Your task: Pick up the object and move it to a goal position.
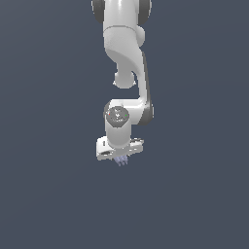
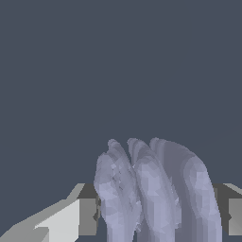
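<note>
The white gripper (image 1: pixel 121 156) is pointing downward and grasping the object (image 1: pixel 122 161), a pale lavender ridged thing. In the wrist view the object (image 2: pixel 151 194) is sitting clamped between both fingers (image 2: pixel 71 220).

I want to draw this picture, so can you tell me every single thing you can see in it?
ridged object: one, pale lavender-blue with wavy lobes, between the fingers of the end effector; in the exterior view it pokes out just below it.
background surface: one, plain dark grey-blue, all around.
robot arm: one, white with dark joints, coming down from the top of the exterior view.
end effector: one, white, with grey fingers either side of the object.
</note>
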Robot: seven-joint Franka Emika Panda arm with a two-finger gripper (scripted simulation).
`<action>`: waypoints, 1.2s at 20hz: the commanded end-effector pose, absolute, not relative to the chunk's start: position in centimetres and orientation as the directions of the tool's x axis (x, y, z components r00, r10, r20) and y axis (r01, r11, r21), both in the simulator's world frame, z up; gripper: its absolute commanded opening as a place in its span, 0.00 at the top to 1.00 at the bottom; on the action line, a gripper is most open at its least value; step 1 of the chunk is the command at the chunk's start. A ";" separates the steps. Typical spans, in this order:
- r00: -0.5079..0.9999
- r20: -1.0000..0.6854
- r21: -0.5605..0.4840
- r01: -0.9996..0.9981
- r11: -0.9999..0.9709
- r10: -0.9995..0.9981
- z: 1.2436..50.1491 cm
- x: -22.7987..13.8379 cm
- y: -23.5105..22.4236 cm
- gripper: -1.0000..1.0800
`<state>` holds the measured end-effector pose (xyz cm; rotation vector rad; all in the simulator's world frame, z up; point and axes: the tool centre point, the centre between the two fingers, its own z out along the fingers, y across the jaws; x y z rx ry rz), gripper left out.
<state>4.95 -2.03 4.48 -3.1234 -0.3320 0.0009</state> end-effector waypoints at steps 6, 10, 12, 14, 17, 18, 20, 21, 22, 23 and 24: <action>0.978 0.000 0.000 0.209 -0.978 0.209 5.9 2.4 -8.6 1.00; 0.978 0.000 0.000 0.209 -0.978 0.209 6.9 0.8 -13.0 1.00; 0.978 0.000 0.000 0.209 -0.978 0.209 7.3 0.0 -15.0 1.00; 0.978 0.000 0.000 0.209 -0.978 0.209 7.7 -0.6 -16.8 1.00; 0.978 0.000 0.000 0.209 -0.978 0.209 8.2 -1.4 -18.9 1.00; 0.978 0.000 0.000 0.209 -0.978 0.209 8.3 -1.5 -19.5 1.00; 0.978 0.000 0.000 0.209 -0.978 0.209 8.5 -1.8 -20.4 1.00; 0.978 0.000 0.000 0.209 -0.978 0.209 8.6 -1.9 -20.8 1.00; 0.978 0.000 0.000 0.209 -0.978 0.209 8.6 -2.0 -21.0 1.00; 0.978 0.000 0.000 0.209 -0.978 0.209 8.7 -2.1 -21.2 1.00; 0.978 0.000 0.000 0.209 -0.978 0.209 8.7 -2.1 -21.3 1.00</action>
